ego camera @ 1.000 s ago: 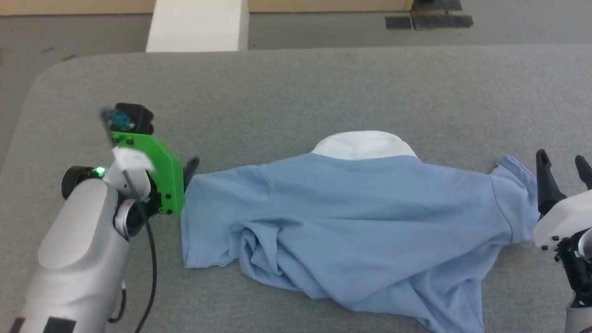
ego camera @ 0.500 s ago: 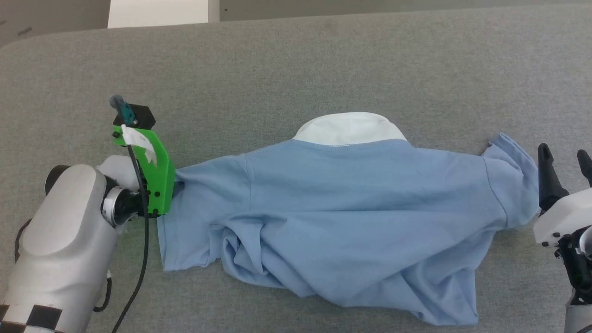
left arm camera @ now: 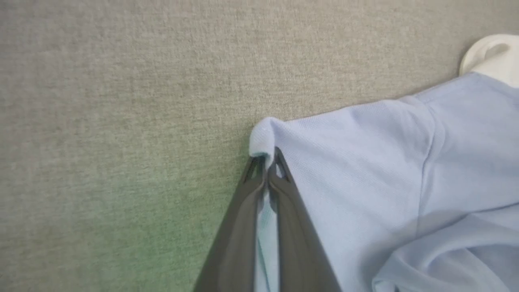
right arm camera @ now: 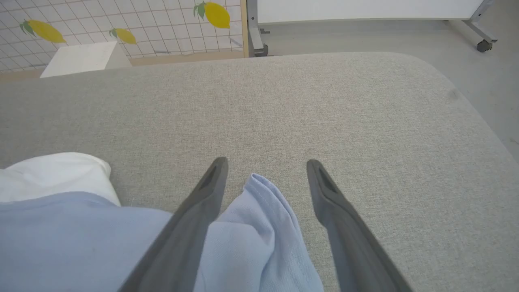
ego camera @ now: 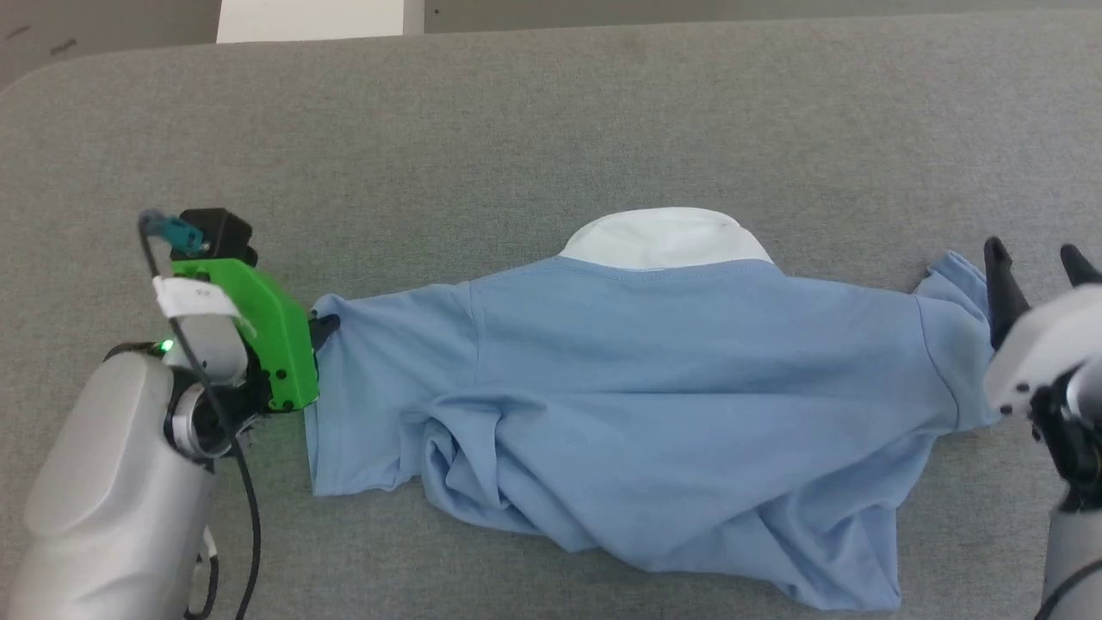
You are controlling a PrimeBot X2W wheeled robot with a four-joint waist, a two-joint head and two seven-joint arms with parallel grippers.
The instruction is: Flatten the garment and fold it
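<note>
The garment (ego camera: 654, 387), a light blue short-sleeved shirt, lies spread across the grey table (ego camera: 551, 129) with its white neck piece (ego camera: 665, 239) at the far side and its lower part bunched in folds. My left gripper (ego camera: 325, 327) is shut on the upper corner of the left sleeve; in the left wrist view the garment (left arm camera: 385, 170) pokes out past the closed left gripper (left arm camera: 267, 156). My right gripper (ego camera: 1033, 258) stands open at the right sleeve; in the right wrist view the sleeve (right arm camera: 259, 227) lies between the spread fingers (right arm camera: 324, 182) of the right gripper (right arm camera: 265, 164).
A white block (ego camera: 310, 19) stands beyond the table's far edge on the floor. In the right wrist view a gridded panel with lemon prints (right arm camera: 121, 20) and a wheeled frame (right arm camera: 482, 40) stand behind the table. Bare grey table surrounds the shirt.
My left gripper has closed on the left sleeve's corner. My right gripper has moved slightly up along the right sleeve, still open. The head camera tilted down between the earliest frame and now.
</note>
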